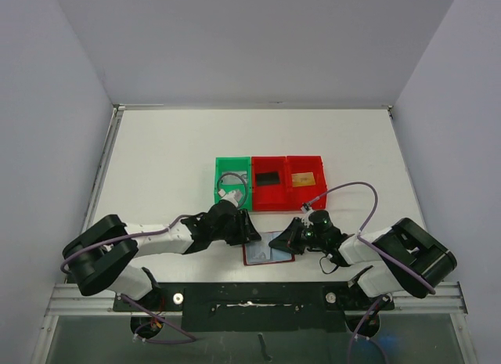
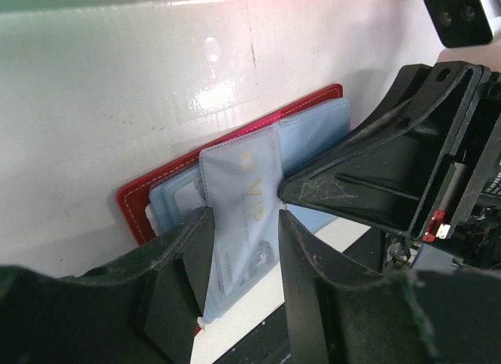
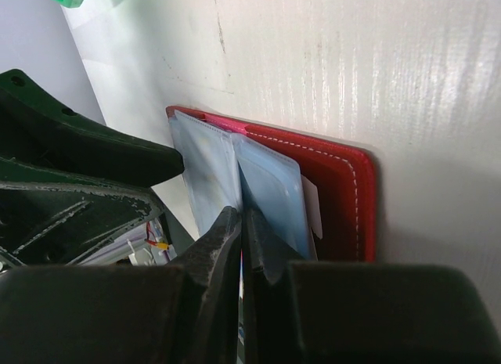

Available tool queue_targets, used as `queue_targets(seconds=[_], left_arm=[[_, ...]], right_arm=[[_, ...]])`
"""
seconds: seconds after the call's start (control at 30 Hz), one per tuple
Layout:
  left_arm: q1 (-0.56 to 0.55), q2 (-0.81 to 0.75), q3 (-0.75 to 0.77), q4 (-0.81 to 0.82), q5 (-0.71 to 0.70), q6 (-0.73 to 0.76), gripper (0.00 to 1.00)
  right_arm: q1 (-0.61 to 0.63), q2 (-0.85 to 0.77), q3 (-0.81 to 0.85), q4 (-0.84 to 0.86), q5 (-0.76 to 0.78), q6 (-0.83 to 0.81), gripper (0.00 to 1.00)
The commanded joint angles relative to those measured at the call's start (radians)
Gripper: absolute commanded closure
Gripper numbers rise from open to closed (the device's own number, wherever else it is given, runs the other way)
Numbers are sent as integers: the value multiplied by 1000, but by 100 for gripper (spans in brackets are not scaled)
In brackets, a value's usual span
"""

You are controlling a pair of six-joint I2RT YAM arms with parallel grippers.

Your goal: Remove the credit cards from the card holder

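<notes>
Surface: white table (image 1: 156, 145) walled by pale grey panels; I'm watching from above and through both wrist cameras.
Card holder: flat dark red folding wallet (image 1: 268, 250) with pale blue-grey pockets, lying open at the near edge, between my two grippers.
Bins: one green plastic bin (image 1: 232, 179) and two red plastic bins (image 1: 287, 181) in a row just beyond the wallet; a silver-grey card lies in the green one, a black and a gold-orange card in the red ones.
Step in hand: as I judge it, pulling another card out of the holder while the other arm steadies it.
Left gripper: (image 2: 241, 258) fingers partly open, straddling a pale blue-grey card or sleeve marked VIP (image 2: 239, 223) that sticks out of the pockets; whether the pads actually press on it I cannot tell.
Right gripper: (image 3: 241, 223) fingers fully closed, tips pinching the edge of a pale pocket leaf, pinning the wallet.
Next move: I'd close the left fingers firmly on the VIP card, then draw it straight out along the pocket while the right grip stays put.
Risk: the wallet may drag along if the pinch slips.
</notes>
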Motion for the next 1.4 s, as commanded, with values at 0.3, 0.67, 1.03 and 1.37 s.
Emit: queue_targets(seconds=[0.3, 0.67, 1.03, 1.37], left_arm=[[19, 28, 130, -94, -49, 142, 61], [19, 106, 205, -122, -20, 208, 60], [19, 98, 215, -170, -11, 216, 60], [18, 141, 256, -207, -39, 251, 60]], right_arm=[[-27, 54, -63, -135, 124, -50, 100], [-28, 44, -61, -149, 129, -54, 100], [-28, 47, -51, -158, 130, -63, 100], [-28, 39, -53, -173, 137, -59, 100]])
